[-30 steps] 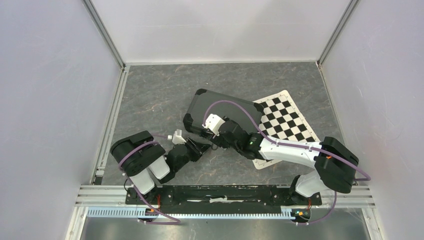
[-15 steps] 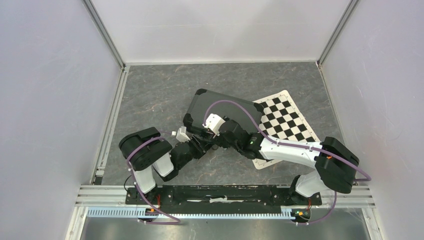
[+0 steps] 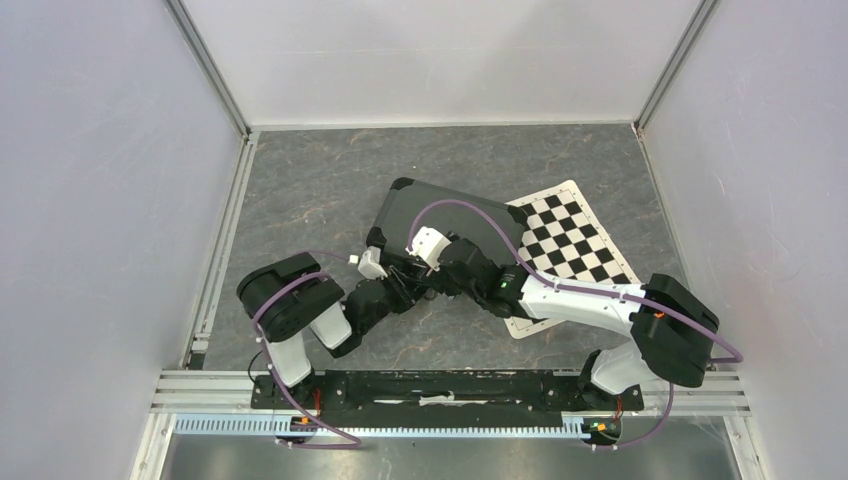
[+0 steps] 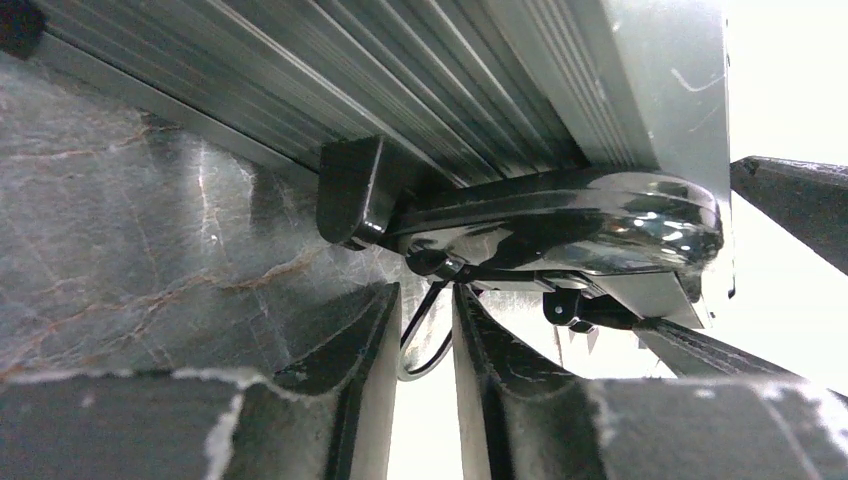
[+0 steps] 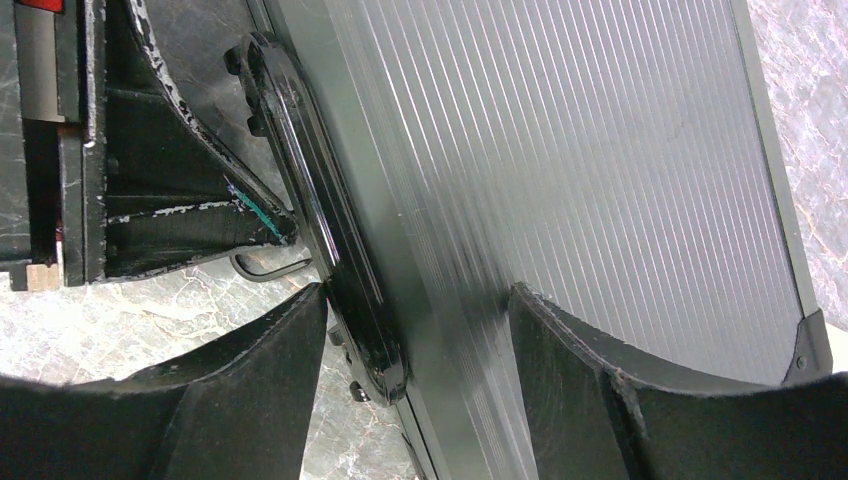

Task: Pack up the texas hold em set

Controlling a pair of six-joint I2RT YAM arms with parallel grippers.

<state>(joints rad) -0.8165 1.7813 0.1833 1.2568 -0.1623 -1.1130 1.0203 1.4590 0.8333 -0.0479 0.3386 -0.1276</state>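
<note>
From above, I see the closed black rectangular hard case (image 3: 440, 205) mid-desk (image 3: 300, 180), its 3 o'clock end overlapping a black-and-white checkered mat (image 3: 570, 235); left pincer (image 3: 398, 290) and right pincer (image 3: 405, 265) meet at its near-side handle. On my left wrist view, the fingers stand slightly apart, empty, below the glossy black handle (image 4: 560, 215). On my right wrist view, the fingers are spread wide astride handle and lid edge.

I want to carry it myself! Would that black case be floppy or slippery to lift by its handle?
Probably stiff: the case has ribbed, hard-looking panels and capped corners. Its glossy handle looks smooth, so a grip may slip. Pushed, it would likely slide flat rather than tip, since it lies low and wide.
</note>
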